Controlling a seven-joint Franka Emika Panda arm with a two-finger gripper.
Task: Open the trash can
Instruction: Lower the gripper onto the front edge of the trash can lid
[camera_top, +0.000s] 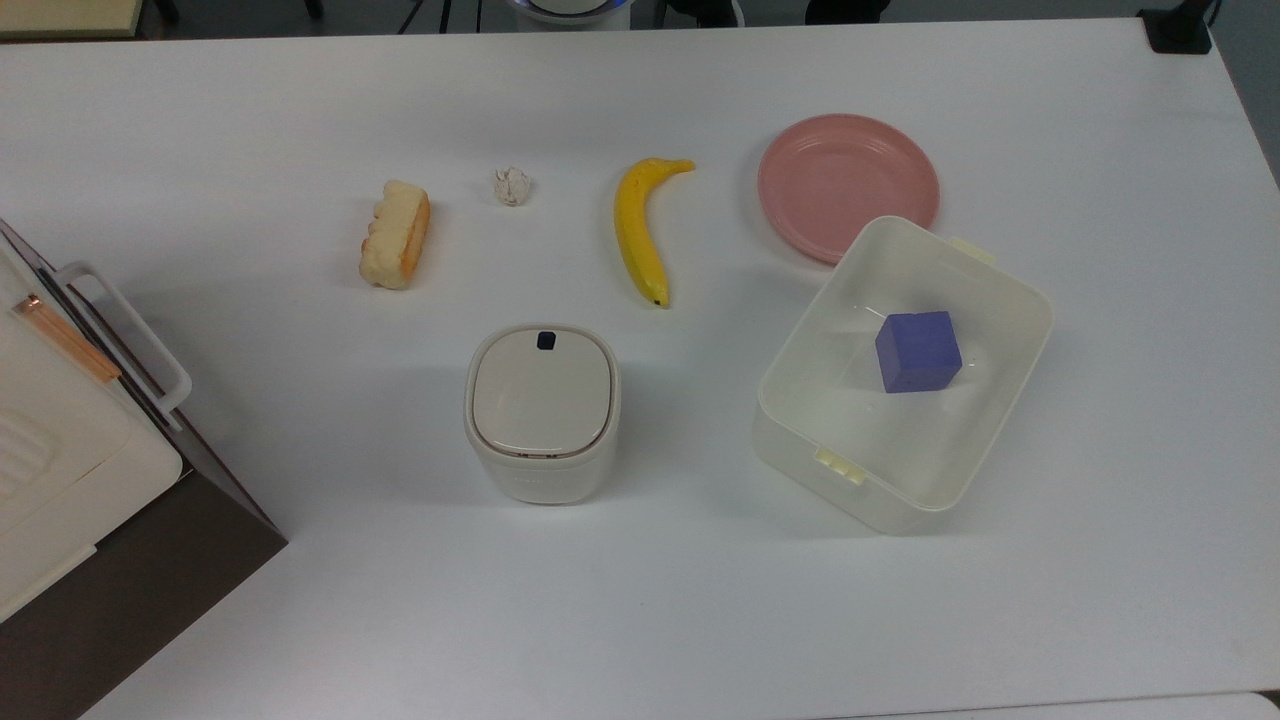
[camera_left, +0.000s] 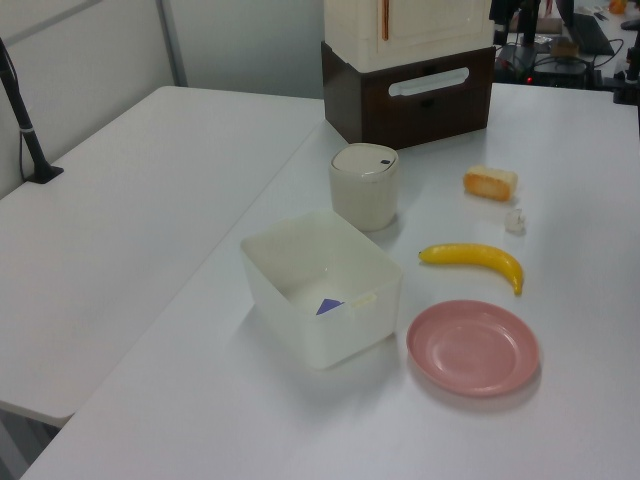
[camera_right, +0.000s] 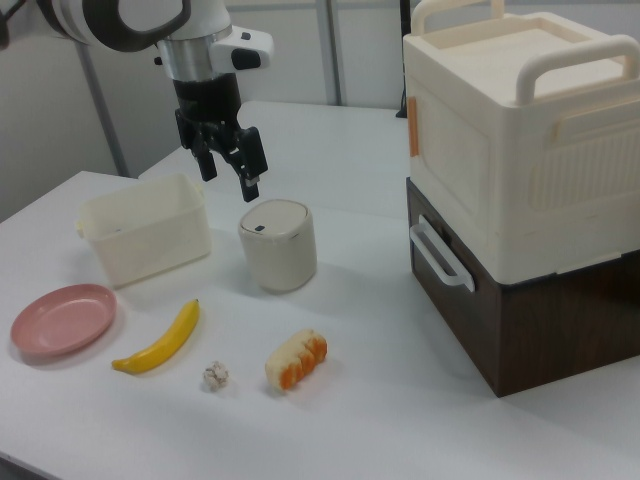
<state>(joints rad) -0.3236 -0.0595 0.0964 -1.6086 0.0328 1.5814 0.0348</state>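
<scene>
- The table (camera_top: 300, 600) is white and takes up most of the top view; a stacked cream and brown box (camera_right: 520, 190) sits at the right view's right.
- The arm (camera_right: 130, 20) comes in from the upper left of the right view, and its gripper (camera_right: 230, 165) hangs above the table with the fingers spread apart and nothing between them.
- A tub (camera_top: 1010, 300) with a purple cube (camera_top: 917, 350) inside lies right of centre in the top view, with a pink plate (camera_top: 848, 180) just beyond its upper edge.
- The bin (camera_top: 541, 412) stands upright just left of centre in the top view, apart from everything else. Its lid (camera_top: 540, 395) is down, so the task is at its first step: the approach.
- A banana (camera_top: 637, 235), a piece of bread (camera_top: 396, 235) and a paper wad (camera_top: 511, 186) lie in a row above the bin in the top view.
- The button (camera_top: 546, 341) sits at the lid's upper edge in the top view. Judging from the right view, the gripper is much higher than the bin; the next move likely calls for lowering a fingertip squarely onto the button.
</scene>
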